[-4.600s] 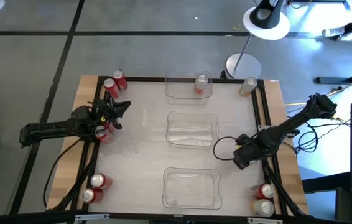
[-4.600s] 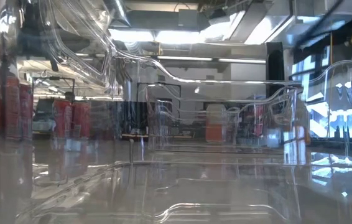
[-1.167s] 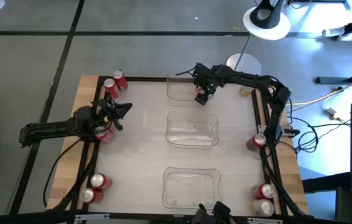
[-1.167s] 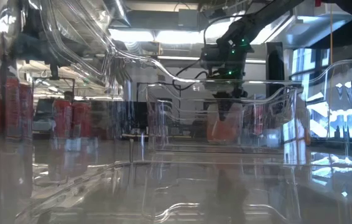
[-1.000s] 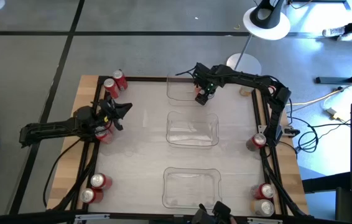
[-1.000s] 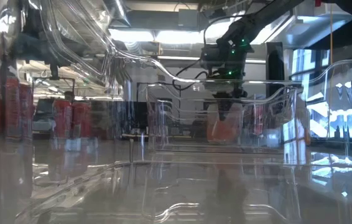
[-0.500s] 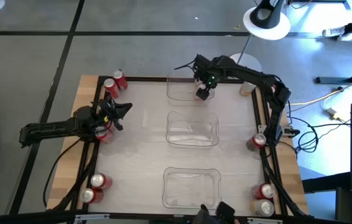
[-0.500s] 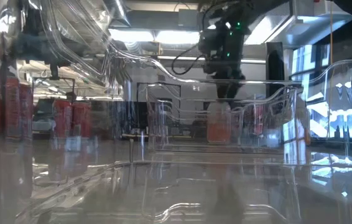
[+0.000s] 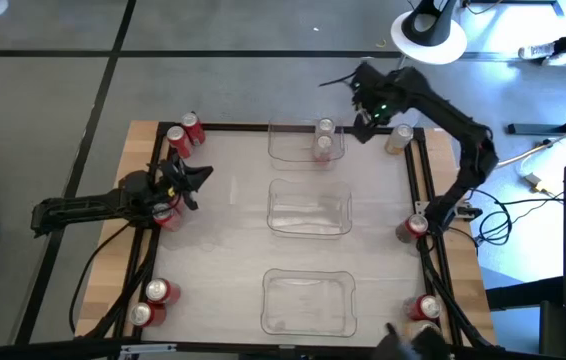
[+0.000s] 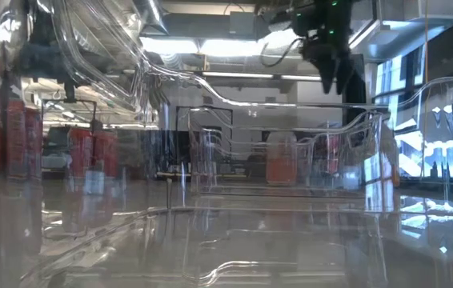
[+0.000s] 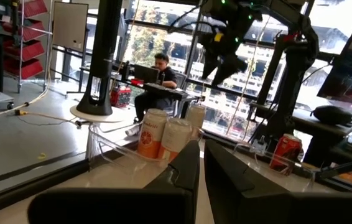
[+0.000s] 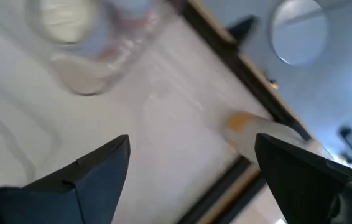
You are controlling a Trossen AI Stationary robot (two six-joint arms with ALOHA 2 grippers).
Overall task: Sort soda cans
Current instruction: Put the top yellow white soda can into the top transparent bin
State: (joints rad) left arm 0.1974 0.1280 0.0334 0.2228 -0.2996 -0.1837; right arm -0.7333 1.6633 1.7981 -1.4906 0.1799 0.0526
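Two soda cans (image 9: 323,147) (image 9: 324,127) stand on their bases in the far clear tray (image 9: 283,145); the left wrist view shows them as cans (image 11: 152,132) in that tray. My right gripper (image 9: 363,118) hangs open in the air above the tray's right end, high in the low view (image 10: 330,60) and wide open in its wrist view (image 12: 188,168). A pale can (image 9: 399,138) stands at the far right corner. My left gripper (image 9: 188,178) waits shut at the left edge, beside a red can (image 9: 168,213).
Two more clear trays lie at the table's middle (image 9: 309,208) and near side (image 9: 308,300). Red cans stand at the far left corner (image 9: 183,133), near left (image 9: 153,302), right edge (image 9: 415,227) and near right (image 9: 426,318). A lamp base (image 9: 391,104) sits beyond the far edge.
My right gripper has come off the can in the far tray, risen well above it and swung toward the table's far right corner. That can stays standing in the tray beside the other one.
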